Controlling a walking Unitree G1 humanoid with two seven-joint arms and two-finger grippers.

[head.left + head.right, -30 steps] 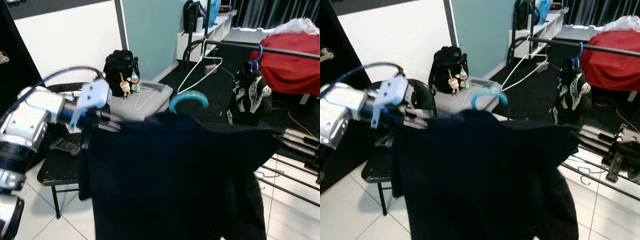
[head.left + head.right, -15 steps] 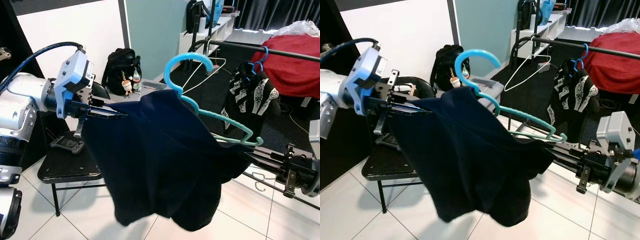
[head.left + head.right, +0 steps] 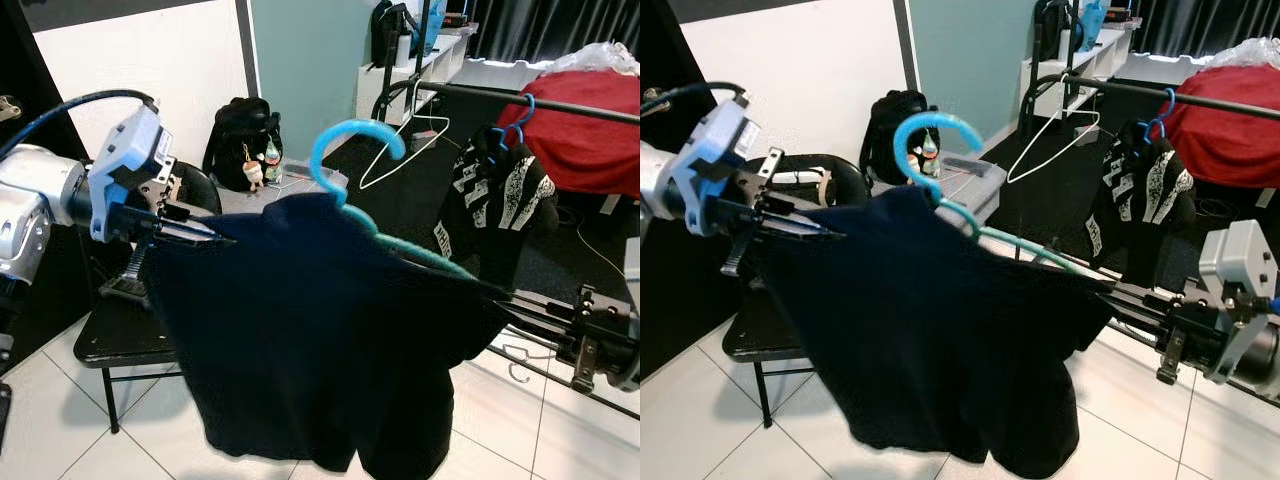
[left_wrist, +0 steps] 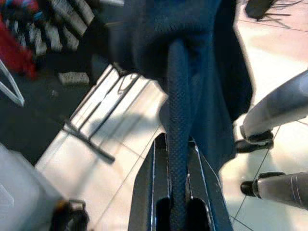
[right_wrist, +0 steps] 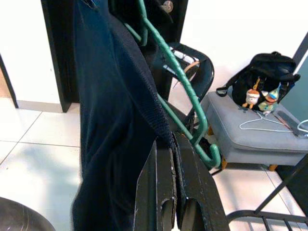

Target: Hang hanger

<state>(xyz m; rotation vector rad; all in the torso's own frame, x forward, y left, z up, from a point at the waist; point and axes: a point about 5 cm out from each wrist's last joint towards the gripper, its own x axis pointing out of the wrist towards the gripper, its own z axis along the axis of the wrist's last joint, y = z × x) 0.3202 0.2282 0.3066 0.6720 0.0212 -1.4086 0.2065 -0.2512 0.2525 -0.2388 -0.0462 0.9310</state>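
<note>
A dark navy garment (image 3: 320,340) hangs spread on a light-blue hanger (image 3: 355,135) whose hook rises above the collar. At the garment's left shoulder, my left gripper (image 3: 215,238) is shut on a fold of the cloth, seen pinched between the fingers (image 4: 159,163) in the left wrist view. My right gripper (image 3: 1110,290) is shut on the garment's right edge, beside the hanger's green end (image 5: 204,144). A black clothes rail (image 3: 560,100) runs across the back right, beyond the hanger.
On the rail hang a white wire hanger (image 3: 400,150) and a black-and-white garment (image 3: 495,200) on a blue hanger. A black chair (image 3: 120,340) stands low on the left. Behind are a black backpack (image 3: 240,135), a grey box (image 3: 975,185) and red cloth (image 3: 590,120).
A second ago the garment hung close before the camera; it now hangs farther off between both grippers. Over the last half second the hook has dropped and more of the hanger's right arm is covered.
</note>
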